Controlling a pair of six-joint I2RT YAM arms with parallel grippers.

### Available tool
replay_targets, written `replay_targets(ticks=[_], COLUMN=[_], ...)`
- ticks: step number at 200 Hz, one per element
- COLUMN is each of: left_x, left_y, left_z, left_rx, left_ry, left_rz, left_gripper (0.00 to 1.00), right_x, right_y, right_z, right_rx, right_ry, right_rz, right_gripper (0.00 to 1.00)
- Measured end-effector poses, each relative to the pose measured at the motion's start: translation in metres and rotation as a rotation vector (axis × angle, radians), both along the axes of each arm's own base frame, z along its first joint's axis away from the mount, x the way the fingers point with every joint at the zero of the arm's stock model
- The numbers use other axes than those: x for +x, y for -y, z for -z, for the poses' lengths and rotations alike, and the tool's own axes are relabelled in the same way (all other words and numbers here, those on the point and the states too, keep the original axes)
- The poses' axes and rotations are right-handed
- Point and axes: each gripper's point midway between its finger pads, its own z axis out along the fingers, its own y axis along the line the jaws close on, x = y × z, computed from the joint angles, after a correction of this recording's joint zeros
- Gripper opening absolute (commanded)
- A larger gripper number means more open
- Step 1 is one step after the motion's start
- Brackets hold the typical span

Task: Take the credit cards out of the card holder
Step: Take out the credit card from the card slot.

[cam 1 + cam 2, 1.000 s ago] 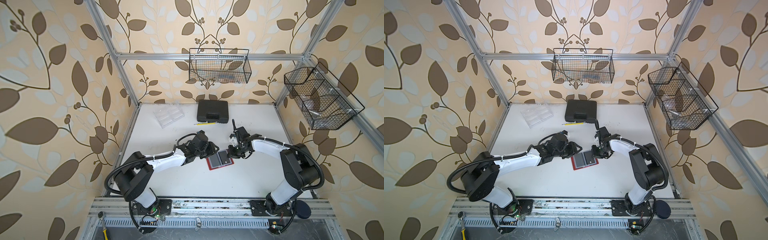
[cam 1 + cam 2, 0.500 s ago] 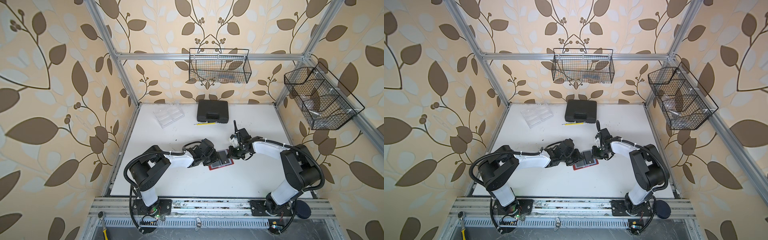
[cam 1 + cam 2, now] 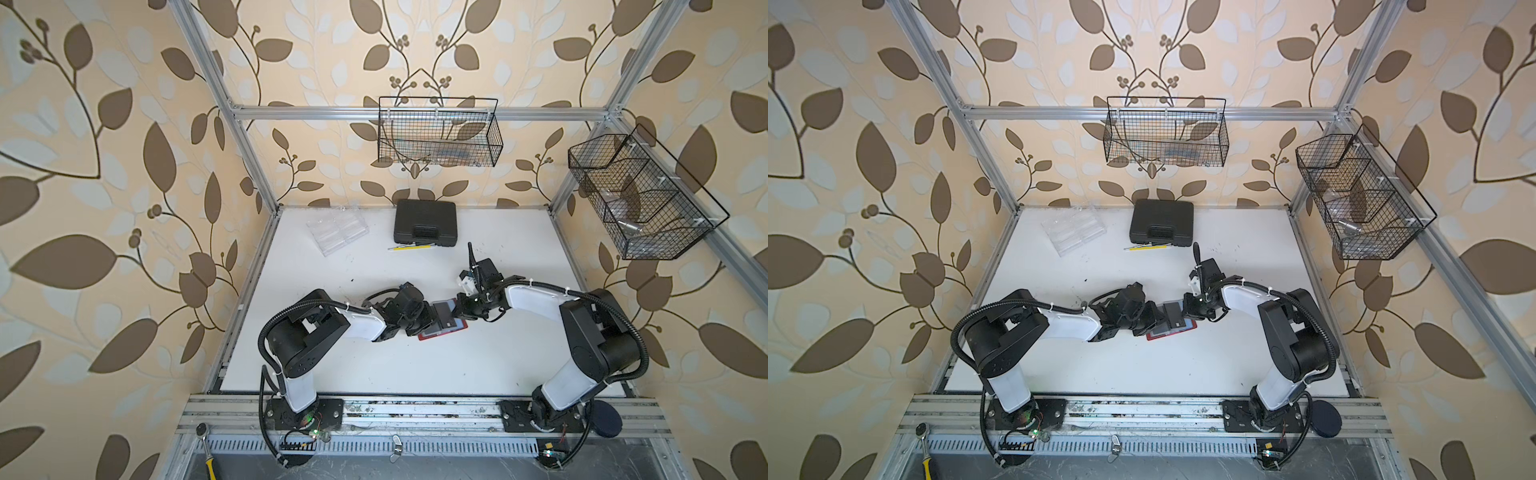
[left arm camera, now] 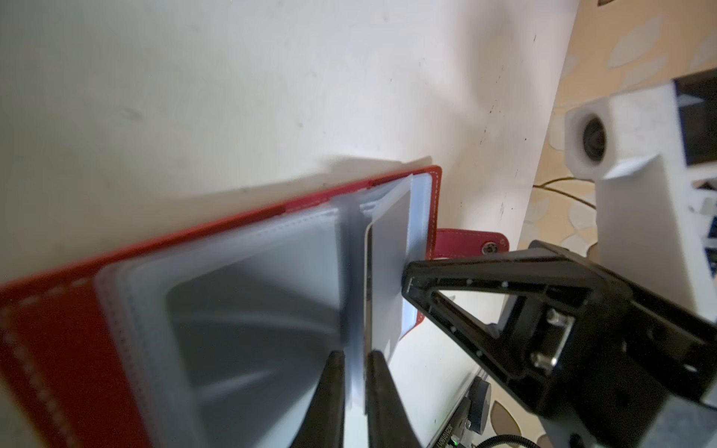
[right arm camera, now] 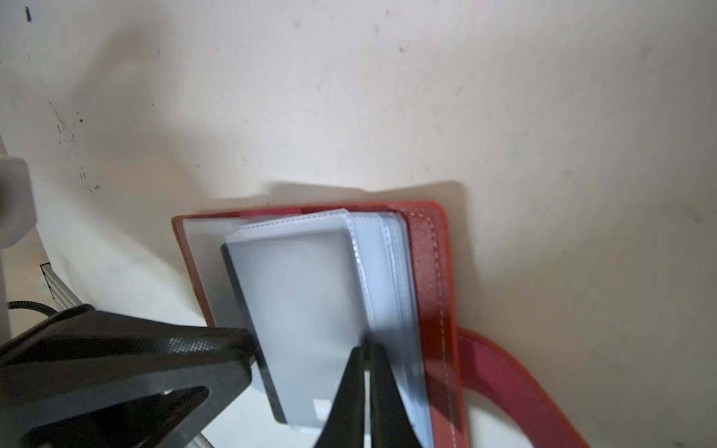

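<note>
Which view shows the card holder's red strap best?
The left wrist view: only the strap's end shows, but sharp, snap showing. The right wrist view shows the strap blurred and cut off by the frame. In both top views I cannot make it out.

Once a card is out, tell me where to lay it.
Bare: the table between the card holder and the front rail, and between the clear tray and the left arm. Crowded: the centre, where left tool and right tool meet at the holder, and around the black case.
</note>
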Motion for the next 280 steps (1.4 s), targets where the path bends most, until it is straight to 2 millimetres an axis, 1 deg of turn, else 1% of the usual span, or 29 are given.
replay_targets(ticks=[35, 93, 109, 150, 189, 280], left_x=[0.002, 0.002, 0.002, 0.002, 0.002, 0.001], left_y=[0.003, 0.008, 0.008, 0.008, 0.008, 0.009], left_z=[0.001, 0.003, 0.007, 0.007, 0.006, 0.005], left_rx=[-0.024, -0.045, -0.041, -0.048, -0.05, -0.056], left_ry=[0.004, 0.005, -0.005, -0.006, -0.006, -0.002], left_rz=[-0.002, 0.008, 0.01, 0.013, 0.015, 0.026], left_gripper=[0.13, 0.06, 0.05, 0.04, 0.0, 0.0], right_x=[0.0, -0.001, -0.001, 0.0, 0.0, 0.0], right_y=[0.0, 0.0, 0.0, 0.001, 0.001, 0.001], right_z=[0.0, 0.001, 0.001, 0.001, 0.001, 0.001], right_rx=[0.001, 0.001, 0.0, 0.001, 0.004, 0.009], right_ry=[0.0, 0.0, -0.001, -0.001, -0.003, -0.003], right_rz=[-0.001, -0.001, -0.001, 0.001, 0.003, 0.003], right_gripper=[0.07, 0.06, 0.06, 0.06, 0.05, 0.02])
